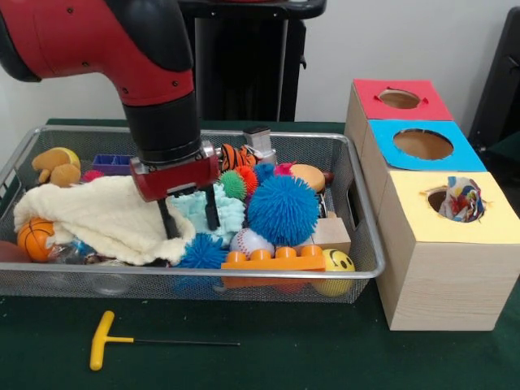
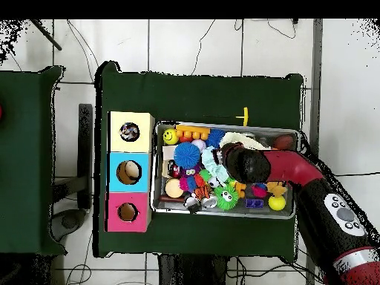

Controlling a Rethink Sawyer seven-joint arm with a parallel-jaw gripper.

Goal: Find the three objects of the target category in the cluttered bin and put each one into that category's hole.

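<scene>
Bin (image 1: 357,272) clutter: gripper (image 1: 188,218) is down at frame centre-left, fingers fully parted, holding nothing visible. Mint foam piece (image 1: 230,213) lies between and just right of them.

The end effector (image 1: 188,217) reaches down into the wire bin (image 1: 357,244), its two fingers spread apart over the cream cloth (image 1: 97,215) and a pale teal toy (image 1: 229,213).

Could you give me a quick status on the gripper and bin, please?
Gripper open, down in bin. Nothing held. Cream cloth beside it covers toys. Multicoloured item sits in yellow hole.
</scene>
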